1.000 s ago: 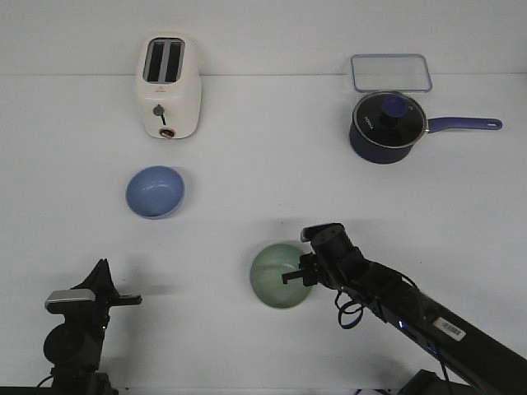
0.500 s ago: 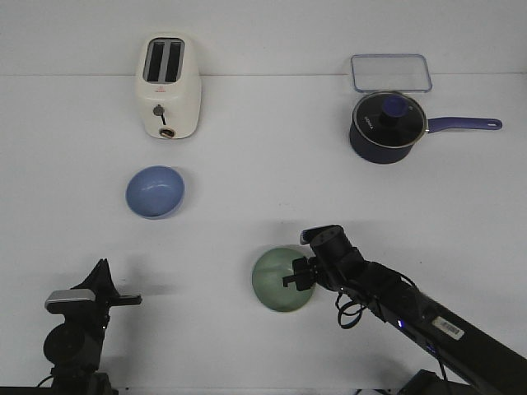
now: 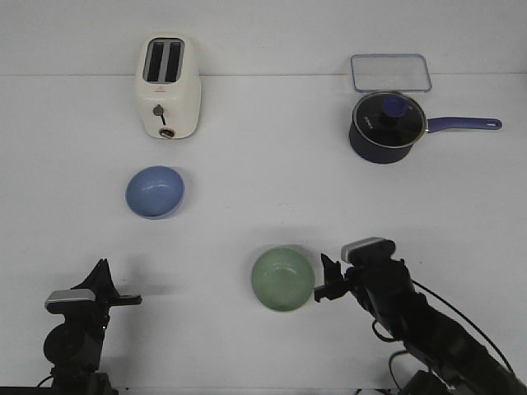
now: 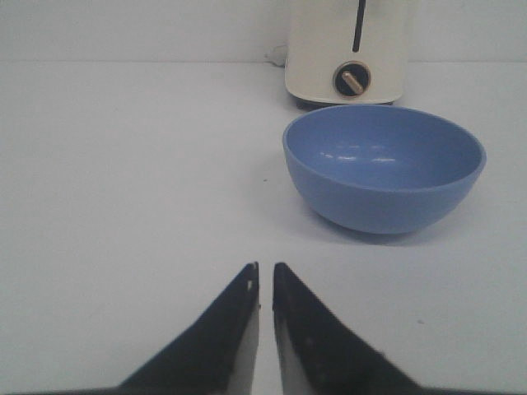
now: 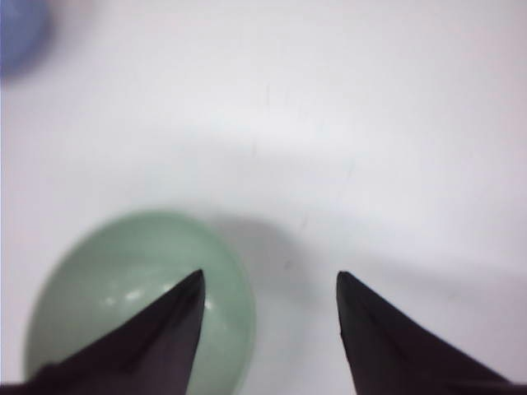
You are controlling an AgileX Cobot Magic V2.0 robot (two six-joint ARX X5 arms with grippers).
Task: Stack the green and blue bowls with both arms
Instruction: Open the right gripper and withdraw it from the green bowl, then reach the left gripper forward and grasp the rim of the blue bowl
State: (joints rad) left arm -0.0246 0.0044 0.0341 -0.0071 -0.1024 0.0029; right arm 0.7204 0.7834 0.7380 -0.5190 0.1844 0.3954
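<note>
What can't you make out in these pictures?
- Right wrist view: the blue bowl is a blurred patch cut off by the corner; the green bowl is cut off at the edge.
- Left wrist view: the toaster is cropped at the top.
- Front view: the pan has lettering too small to read; the lid hides its contents.

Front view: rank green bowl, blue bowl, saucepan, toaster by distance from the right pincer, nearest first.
From the right pincer:
1. Green bowl, just to its left.
2. Saucepan, far right.
3. Blue bowl, left of centre; close to the saucepan's distance.
4. Toaster, far left.
</note>
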